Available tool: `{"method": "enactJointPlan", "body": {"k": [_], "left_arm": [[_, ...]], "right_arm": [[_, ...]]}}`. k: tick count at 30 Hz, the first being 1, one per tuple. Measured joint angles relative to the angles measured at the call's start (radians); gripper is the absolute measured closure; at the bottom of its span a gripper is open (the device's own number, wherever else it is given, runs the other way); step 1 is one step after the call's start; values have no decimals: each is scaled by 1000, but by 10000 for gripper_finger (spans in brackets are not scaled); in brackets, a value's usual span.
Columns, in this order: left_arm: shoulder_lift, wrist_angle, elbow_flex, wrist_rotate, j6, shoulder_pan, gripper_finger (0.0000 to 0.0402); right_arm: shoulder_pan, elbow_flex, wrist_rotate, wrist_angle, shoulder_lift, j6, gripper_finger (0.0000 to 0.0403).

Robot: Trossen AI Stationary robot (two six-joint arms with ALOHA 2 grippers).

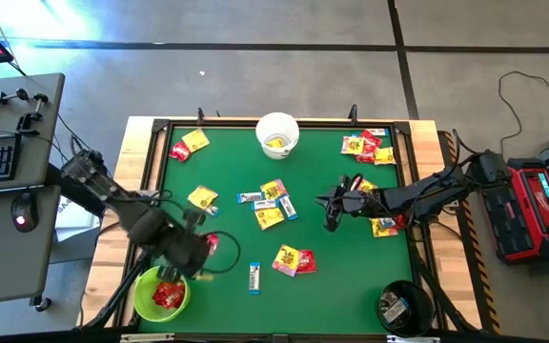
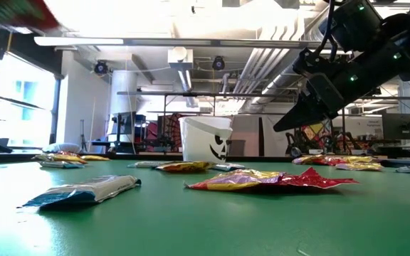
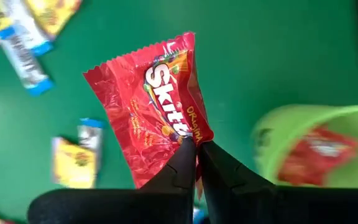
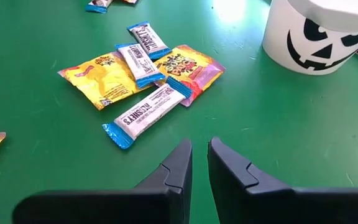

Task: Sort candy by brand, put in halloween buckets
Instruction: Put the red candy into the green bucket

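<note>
- The left gripper (image 3: 194, 152) hangs at about seven o'clock on the green surface (image 1: 332, 267), its jaws clamped on a red Skittles packet (image 3: 151, 106).
- The lime green bucket (image 1: 160, 293), already holding red packets, sits just beside it, toward six o'clock.
- To do this well, I judge the packet should be centred over the rim before release.
- The right gripper (image 4: 194, 163) waits near three o'clock, jaws nearly together and seemingly empty, facing white-and-blue bars (image 4: 145, 112).
</note>
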Motion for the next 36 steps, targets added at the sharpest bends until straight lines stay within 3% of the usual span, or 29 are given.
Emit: {"method": "enactJointPlan", "body": {"k": [11, 17, 23, 36], "left_arm": [[0, 6, 44, 220, -552, -230, 394], [10, 56, 44, 235, -821, -339, 394], [59, 52, -6, 227, -898, -366, 394], [150, 70, -68, 265, -800, -325, 394]], "right_arm": [[0, 0, -1, -20, 0, -4, 361], [0, 0, -2, -19, 0, -7, 361], [0, 0, -2, -20, 0, -7, 361], [0, 0, -2, -19, 0, -14, 361]]}}
